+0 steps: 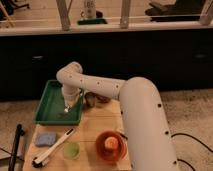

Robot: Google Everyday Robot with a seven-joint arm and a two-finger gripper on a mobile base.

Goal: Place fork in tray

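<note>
Your robot's arm (pixel 135 107) is thick, smooth, glossy white tubing with rounded joints; small dark dots mark the elbow. The gripper (pixel 67 107), over the green tray, looks pale.

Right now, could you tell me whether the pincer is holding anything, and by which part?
The pincer hangs over the right side of the green tray with a slim silvery fork at its tip. Whether it grips the fork, and by which part, cannot be told.

Pincer (pixel 67 107) over green plastic tray (pixel 47 106); shiny metal fork (pixel 71 103)

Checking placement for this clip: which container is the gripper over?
The green tray: gripper hangs over its right side, while the orange bowl sits nearer the camera.
</note>
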